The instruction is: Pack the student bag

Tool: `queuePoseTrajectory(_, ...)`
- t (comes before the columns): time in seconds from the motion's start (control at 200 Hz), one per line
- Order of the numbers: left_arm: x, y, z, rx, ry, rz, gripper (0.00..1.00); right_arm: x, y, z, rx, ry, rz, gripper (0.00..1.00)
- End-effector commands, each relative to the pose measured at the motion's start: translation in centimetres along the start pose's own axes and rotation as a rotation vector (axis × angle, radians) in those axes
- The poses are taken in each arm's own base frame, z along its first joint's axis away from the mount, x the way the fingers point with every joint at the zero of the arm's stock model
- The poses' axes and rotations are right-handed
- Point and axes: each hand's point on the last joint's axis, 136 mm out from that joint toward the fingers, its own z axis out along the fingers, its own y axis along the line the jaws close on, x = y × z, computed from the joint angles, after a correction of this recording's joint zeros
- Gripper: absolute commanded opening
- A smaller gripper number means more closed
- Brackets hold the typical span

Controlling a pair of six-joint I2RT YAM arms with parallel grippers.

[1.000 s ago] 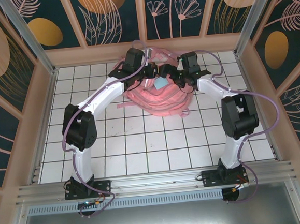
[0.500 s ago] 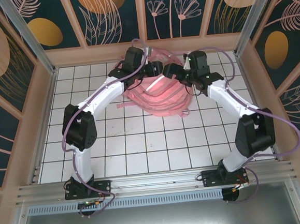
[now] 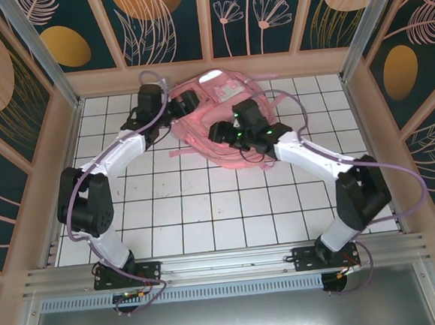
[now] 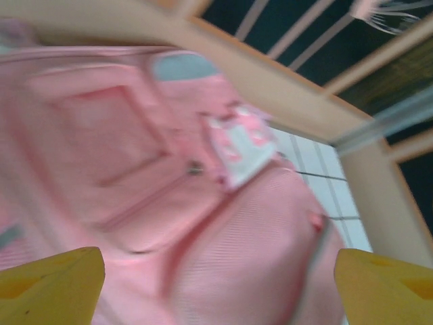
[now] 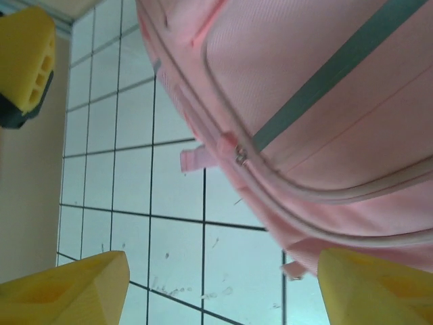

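Top view: both arms reach toward the upper centre of the frame, elbows bent outward. The left claw (image 3: 186,102) hangs at the upper left edge of the student bag (image 3: 220,94), jaws wide and empty (yellow fingertips (image 4: 51,284) sit at its wrist view's lower corners). The right claw (image 3: 219,132) hovers over the bag's left part, likewise wide, gripping nothing. The bag lies on the white-tiled tabletop (image 3: 206,208) by the wooden back rail (image 3: 308,63), below dark floral wall panels (image 3: 169,23).

The student bag (image 3: 223,94): pink, grey-silver strip (image 5: 325,84) across its panel. Table (image 3: 206,208): white tiles, dark grid lines. Walls (image 3: 169,23): dark teal, gold ovals, pale pink line-drawn flowers.
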Motion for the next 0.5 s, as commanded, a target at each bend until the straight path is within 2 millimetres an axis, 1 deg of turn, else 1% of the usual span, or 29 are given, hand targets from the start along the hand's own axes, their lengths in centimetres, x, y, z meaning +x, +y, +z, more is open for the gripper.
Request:
queuePoseTrajectory(0.0, -0.2, 2.6, 0.5, 0.003, -0.033, -0.063, 0.87, -1.4, 0.4, 1.5, 0.025, -0.066, 0.082, 0.73)
queuePoseTrajectory(0.045, 0.1, 4.0, 1.0, -0.021, -0.028, -0.081, 0.87, -1.3, -0.1, 2.2, 0.039, -0.07, 0.109, 0.73)
queuePoseTrajectory(0.115, 0.7, 5.5, 2.0, -0.042, -0.019, -0.103, 0.87, -1.3, -1.1, 2.8, 0.062, -0.092, 0.145, 0.73)
queuePoseTrajectory(0.18, 1.2, 6.1, 3.1, -0.036, -0.014, -0.131, 0.86, -1.5, -1.9, 3.2, 0.073, -0.104, 0.171, 0.73)
queuePoseTrajectory(0.275, 1.5, 5.9, 4.8, 0.027, -0.005, -0.18, 0.81, -1.4, -2.9, 3.6, 0.084, -0.103, 0.199, 0.73)
queuePoseTrajectory(0.36, 2.5, 7.5, 6.8, 0.004, 0.019, -0.22, 0.75, -1.1, -3.9, 3.8, 0.102, -0.095, 0.218, 0.73)
queuePoseTrajectory(0.4, 3.2, 8.5, 7.7, -0.019, 0.034, -0.231, 0.71, -1.0, -4.5, 3.9, 0.114, -0.1, 0.223, 0.73)
queuePoseTrajectory(0.43, 3.8, 9.2, 8.4, -0.033, 0.047, -0.241, 0.66, -0.9, -5.0, 3.9, 0.127, -0.103, 0.229, 0.74)
queuePoseTrajectory(0.46, 4.4, 9.8, 8.8, -0.044, 0.057, -0.248, 0.57, -1.0, -5.4, 3.8, 0.135, -0.109, 0.236, 0.74)
queuePoseTrajectory(0.495, 5.0, 10.5, 9.2, -0.053, 0.067, -0.255, 0.42, -1.0, -6.0, 3.8, 0.142, -0.114, 0.243, 0.74)
